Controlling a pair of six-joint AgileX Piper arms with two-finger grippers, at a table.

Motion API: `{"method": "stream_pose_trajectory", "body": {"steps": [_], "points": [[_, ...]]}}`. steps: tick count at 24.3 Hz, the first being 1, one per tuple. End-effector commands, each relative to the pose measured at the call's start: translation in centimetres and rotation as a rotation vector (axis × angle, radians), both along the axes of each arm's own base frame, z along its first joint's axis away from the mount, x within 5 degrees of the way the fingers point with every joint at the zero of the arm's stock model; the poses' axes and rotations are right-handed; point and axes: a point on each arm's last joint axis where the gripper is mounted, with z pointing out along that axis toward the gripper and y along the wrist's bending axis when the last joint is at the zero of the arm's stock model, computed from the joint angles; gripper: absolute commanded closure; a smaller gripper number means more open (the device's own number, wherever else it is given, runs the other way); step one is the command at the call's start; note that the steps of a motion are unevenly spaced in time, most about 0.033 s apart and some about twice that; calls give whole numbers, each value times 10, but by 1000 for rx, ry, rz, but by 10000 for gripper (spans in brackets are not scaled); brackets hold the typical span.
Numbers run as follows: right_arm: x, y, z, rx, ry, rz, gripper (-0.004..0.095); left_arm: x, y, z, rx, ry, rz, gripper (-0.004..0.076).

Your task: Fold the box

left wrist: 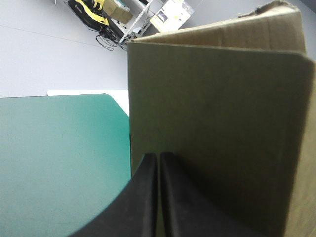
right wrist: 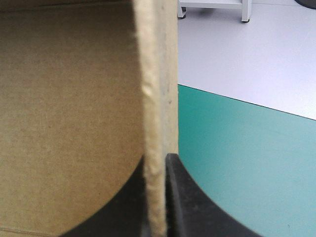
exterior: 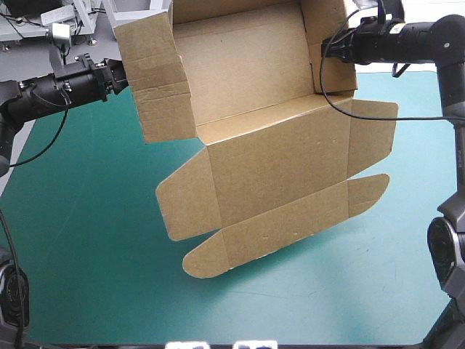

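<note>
High view shows the brown box (exterior: 276, 153) held up over the far half of the teal-green cover (exterior: 87, 240), the left gripper (exterior: 120, 73) shut and pressed against one side wall and the right gripper (exterior: 325, 49) pinched tight on the opposite one, probably so the loose front panels hang free for tucking

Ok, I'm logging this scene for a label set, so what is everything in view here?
box: one, brown, a cut sheet held up over the table's far half, side walls raised, front flaps hanging open.
table cover: one, teal-green, beneath the box.
left hand: one, black fingers, shut and pressed against the box's left wall.
right hand: one, black fingers, shut on the box's right wall.
</note>
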Motion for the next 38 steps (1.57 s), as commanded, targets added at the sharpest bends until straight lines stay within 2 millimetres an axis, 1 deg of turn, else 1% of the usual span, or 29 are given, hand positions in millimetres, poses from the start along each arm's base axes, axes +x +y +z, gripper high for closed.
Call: {"method": "stream_pose_trajectory", "body": {"steps": [1, 7, 13, 15, 16, 17, 18, 21, 26, 33, 38], "points": [[-17, -2, 32, 79, -122, -24, 911, -25, -7, 29, -72, -74, -86, 717], [-16, -4, 30, 58, -123, -40, 911, -27, -12, 31, -96, -44, -103, 717], [-16, -4, 30, 56, -118, -43, 911, -35, -29, 34, -94, -53, -160, 713], [-16, -4, 30, 54, -116, -42, 911, -36, -33, 35, -96, -55, -175, 657], [-16, -4, 29, 50, -112, -40, 911, -36, -35, 35, -96, -55, -181, 596], [-16, -4, 29, 50, -110, -39, 911, -36, -35, 35, -96, -55, -181, 559], [-16, -4, 29, 47, -107, -39, 911, -36, -35, 35, -96, -55, -181, 488], [-16, -5, 28, 30, -106, -47, 911, -37, -35, 35, -99, -51, -182, 374], [-16, -6, 27, 16, -101, -60, 911, -40, -35, 38, -97, -59, -182, 366], [-16, -4, 27, 44, -89, -50, 911, -40, -35, 37, -94, -58, -181, 366], [-18, 11, 25, 23, -81, -21, 910, -39, -35, 35, -63, -64, -167, 366]]}}
